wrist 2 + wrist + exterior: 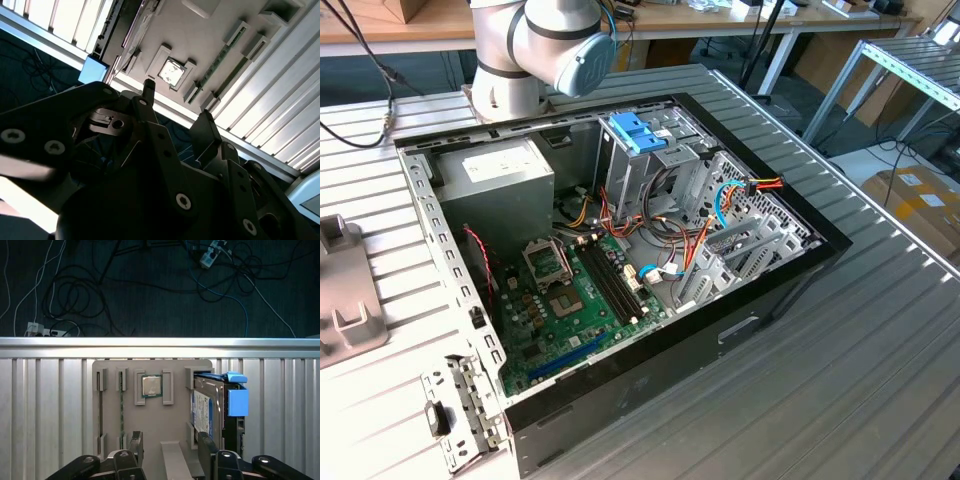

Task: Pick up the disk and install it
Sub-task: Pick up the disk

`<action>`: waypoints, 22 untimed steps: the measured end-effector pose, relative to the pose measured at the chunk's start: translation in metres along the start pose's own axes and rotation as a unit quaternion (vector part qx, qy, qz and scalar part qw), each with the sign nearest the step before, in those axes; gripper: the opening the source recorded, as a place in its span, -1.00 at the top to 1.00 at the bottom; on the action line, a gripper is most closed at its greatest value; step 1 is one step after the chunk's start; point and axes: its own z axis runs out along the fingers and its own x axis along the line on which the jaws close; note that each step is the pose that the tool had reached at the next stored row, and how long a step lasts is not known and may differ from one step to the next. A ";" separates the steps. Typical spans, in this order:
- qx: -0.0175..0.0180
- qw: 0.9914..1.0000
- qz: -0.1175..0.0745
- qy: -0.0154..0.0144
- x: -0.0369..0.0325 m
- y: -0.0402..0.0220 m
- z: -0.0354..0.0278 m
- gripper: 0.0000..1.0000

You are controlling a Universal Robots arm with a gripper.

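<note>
The disk (204,412) stands on its edge in a slot of a grey holder plate (177,420). It is dark metal with a white-and-blue label and a blue plastic piece (237,401) on its side. My gripper (170,447) hangs above that plate, open, with nothing between its two black fingers (135,444). One fingertip lies just over the disk's near end and the other over the plate's middle. In the second wrist view the gripper (177,107) shows from behind, with the disk's blue piece (92,70) beyond it.
The holder plate also carries a processor chip (151,386) and a memory stick (121,410). It lies near the ribbed metal table's edge (160,342), with floor cables beyond. The open computer case (620,250) holds a motherboard (570,300), a grey power supply (505,170) and a blue-handled cage (638,130).
</note>
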 end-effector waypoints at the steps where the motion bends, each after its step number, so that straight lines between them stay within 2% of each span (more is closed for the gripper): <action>1: 0.000 1.000 0.000 0.000 0.0000 0.0000 0.0000 -0.11; 10: 0.000 1.000 0.000 0.000 -0.0003 0.0001 0.0005 -0.11; 16: 0.000 1.000 0.000 0.000 -0.0070 0.0001 0.0010 -0.11; 22: 0.000 1.000 0.000 0.000 -0.0100 0.0001 0.0014 -0.11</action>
